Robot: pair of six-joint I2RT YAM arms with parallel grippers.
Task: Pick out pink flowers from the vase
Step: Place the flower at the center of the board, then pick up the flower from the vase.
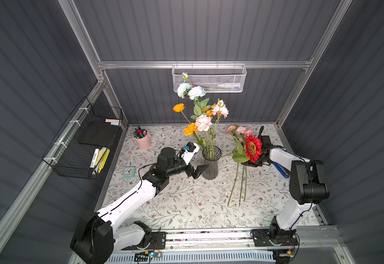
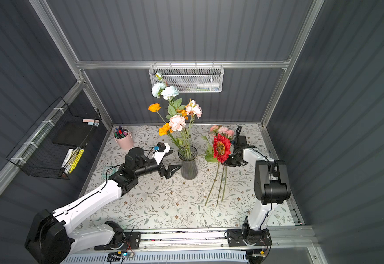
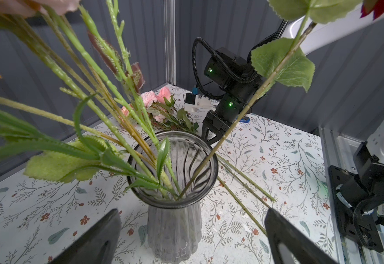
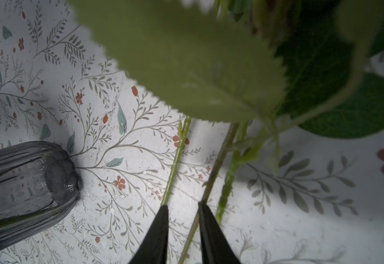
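2 pink flowers (image 1: 203, 122) stand in the vase (image 1: 210, 170); 3 more lie just beside it. Right gripper (image 4: 182, 204), jaws narrowly parted around 1 laid stem (image 4: 218, 163), seemingly free: rise straight. Left gripper (image 1: 200, 171), jaws wide, beside the vase: steady it.

Glossy ribbed transl. glass vase (image 1: 210, 169)

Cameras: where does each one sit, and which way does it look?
Both top views: overhead at the front, looking down at the table, vase, left arm, right arm, left gripper, right gripper.
Left wrist: on the left arm, facing the vase between its own open fingers; right arm beyond.
Right wrist: on the right arm, looking down past its fingers at stems.
Shared: every view shows the vase.
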